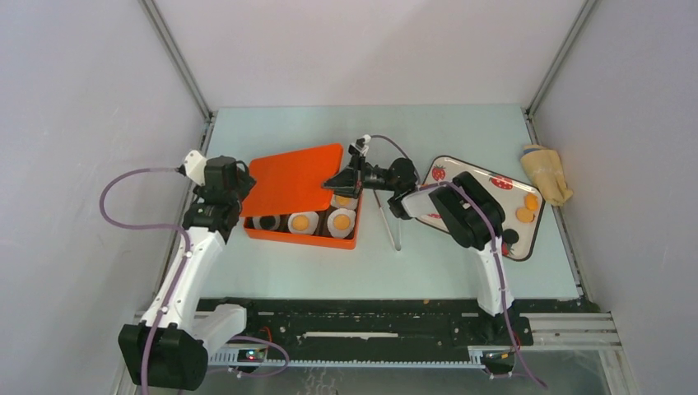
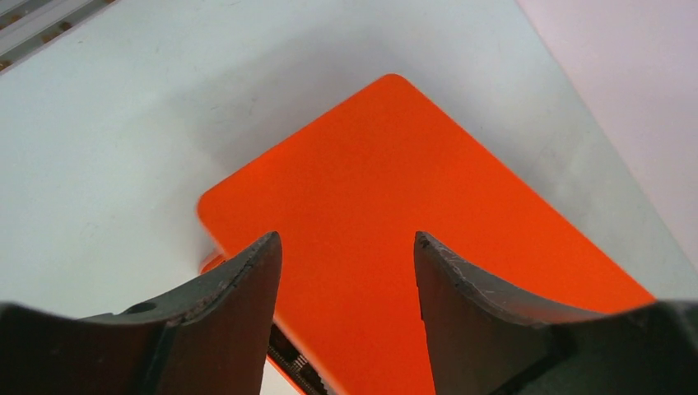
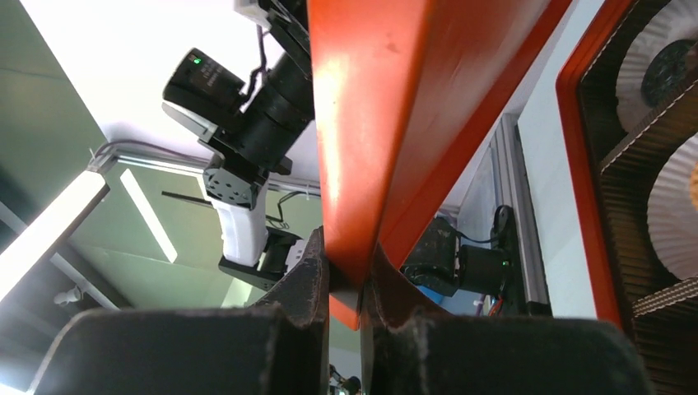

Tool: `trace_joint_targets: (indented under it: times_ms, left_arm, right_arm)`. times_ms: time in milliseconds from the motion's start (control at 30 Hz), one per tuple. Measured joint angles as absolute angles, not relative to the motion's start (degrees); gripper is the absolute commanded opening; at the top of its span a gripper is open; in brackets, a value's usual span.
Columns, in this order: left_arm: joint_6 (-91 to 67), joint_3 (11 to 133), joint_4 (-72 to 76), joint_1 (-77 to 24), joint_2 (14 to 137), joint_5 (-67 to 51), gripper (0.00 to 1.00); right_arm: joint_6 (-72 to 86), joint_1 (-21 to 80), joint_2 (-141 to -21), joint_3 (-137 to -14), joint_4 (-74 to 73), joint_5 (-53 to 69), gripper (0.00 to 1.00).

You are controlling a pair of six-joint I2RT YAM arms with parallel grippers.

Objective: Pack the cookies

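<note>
Five small round orange-yellow cookies (image 1: 302, 221) are visible. Two lie flat side by side in the front row of the open orange box (image 1: 300, 237), each in a white paper cup (image 1: 329, 222), and a third partly shows behind them. Two more (image 1: 532, 201) lie bare and close together at the right end of the strawberry-printed tray (image 1: 512, 196).

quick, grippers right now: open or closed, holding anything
left gripper: open, holding nothing, over the lid
right gripper: shut on the lid's edge
</note>
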State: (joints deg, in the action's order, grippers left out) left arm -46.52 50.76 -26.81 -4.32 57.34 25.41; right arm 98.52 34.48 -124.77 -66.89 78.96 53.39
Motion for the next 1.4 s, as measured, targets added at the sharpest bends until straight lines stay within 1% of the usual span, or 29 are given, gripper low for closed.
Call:
trace_joint_targets:
  times_ms: [167, 367, 600, 800, 1400]
  left_arm:
    - [-46.6, 48.4, -25.3, -4.3, 57.3, 26.6, 0.65]
    - [-46.7, 46.2, -24.3, -4.2, 58.2, 28.5, 0.66]
    - [-47.1, 45.5, -21.9, -3.5, 62.0, 30.4, 0.66]
    - [-47.1, 43.3, -20.1, -3.3, 64.2, 30.9, 0.65]
    - [-47.0, 39.8, -13.8, -3.2, 64.9, 24.5, 0.63]
  right_arm:
    - [98.5, 32.4, -124.8, -65.3, 80.4, 53.7, 0.0]
    - [98.4, 30.7, -124.6, -59.4, 81.5, 55.2, 0.0]
    - [97.7, 31.8, -124.1, -54.7, 84.0, 55.6, 0.0]
    - [97.4, 33.1, -124.1, -54.1, 84.3, 55.7, 0.0]
    - [96.7, 31.3, -122.9, -47.3, 84.5, 56.6, 0.0]
